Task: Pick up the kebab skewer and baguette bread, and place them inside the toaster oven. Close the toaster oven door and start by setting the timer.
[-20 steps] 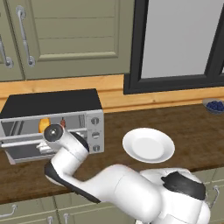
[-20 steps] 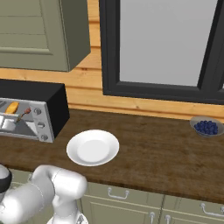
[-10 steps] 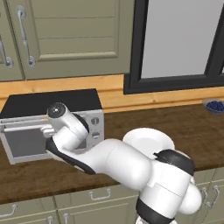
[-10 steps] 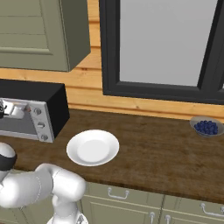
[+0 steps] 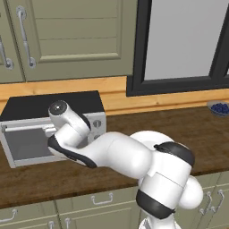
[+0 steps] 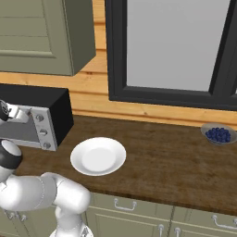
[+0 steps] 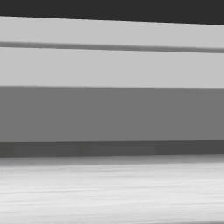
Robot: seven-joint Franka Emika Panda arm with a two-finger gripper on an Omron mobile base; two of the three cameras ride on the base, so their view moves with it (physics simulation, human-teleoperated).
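Door state changed: a second ago the toaster oven door (image 5: 27, 144) hung open with the baguette bread visible on the rack inside; half a second ago it was nearly up; now it sits shut and upright against the toaster oven (image 5: 53, 127). Bread and kebab skewer can't be made out through the grey glass. Arm has swung up with the door, wrist now pressed close at the door's top right corner, by the knobs (image 6: 42, 132). Fingers are hidden behind the wrist; they are spread wide, nothing seen held. Hand view: silver frame and glass, very close. White plate (image 6: 98, 155) on the bench (image 6: 166, 162) right of the oven; blueberry bowl (image 6: 217, 134) far right.
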